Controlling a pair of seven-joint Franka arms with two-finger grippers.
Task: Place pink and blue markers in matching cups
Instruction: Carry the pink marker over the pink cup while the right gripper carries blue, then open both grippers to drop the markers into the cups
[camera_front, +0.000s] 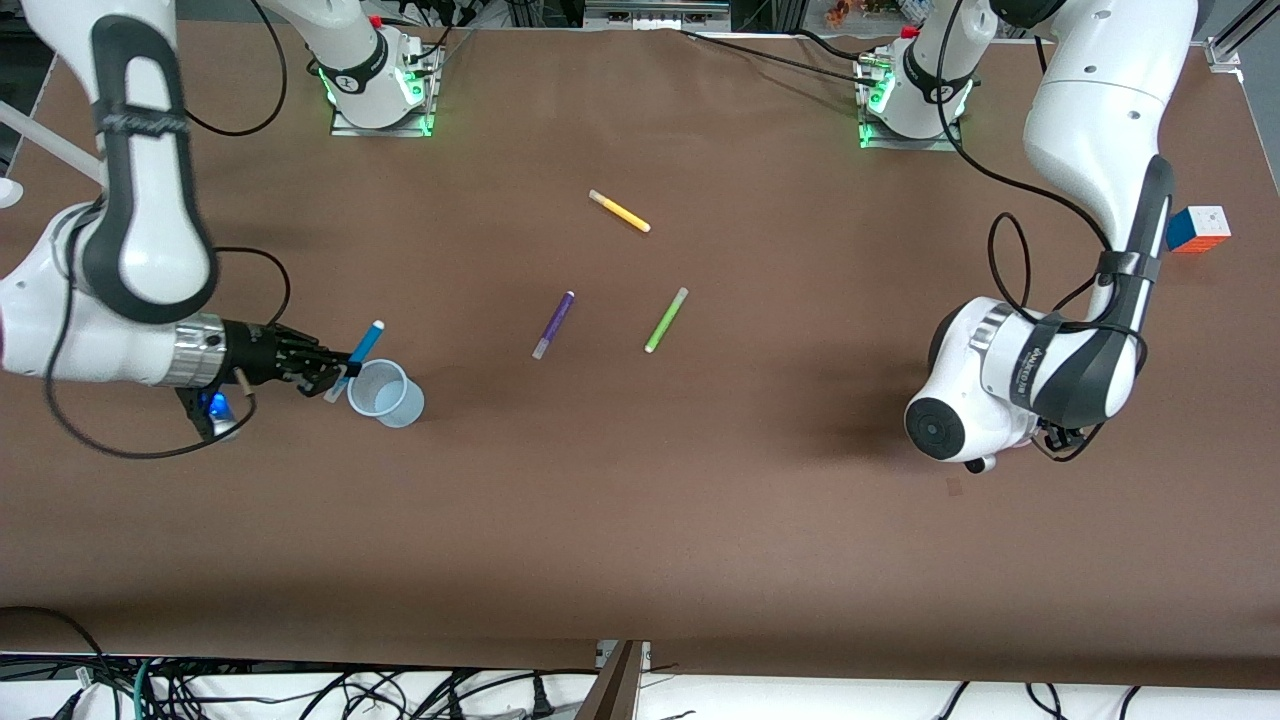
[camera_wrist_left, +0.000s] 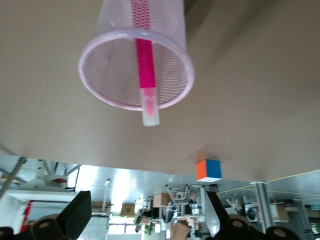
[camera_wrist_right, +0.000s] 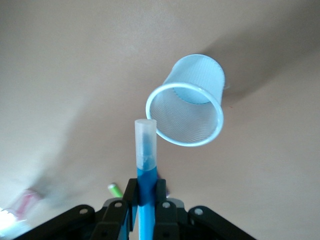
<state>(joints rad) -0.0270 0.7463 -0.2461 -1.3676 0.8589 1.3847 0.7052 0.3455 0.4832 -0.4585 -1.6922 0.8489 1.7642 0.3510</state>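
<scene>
While no legible writing shows, note your right end effector (camera_front: 335, 375) clamps the blue marker (camera_front: 364, 346), pale cap pointing down beside the blue cup (camera_front: 388, 394). The pink marker (camera_wrist_left: 145, 75) stands inside the pink cup (camera_wrist_left: 136, 70) under your left end effector (camera_wrist_left: 145, 220), fingers spread. The table (camera_front: 640, 480) is brown.
</scene>
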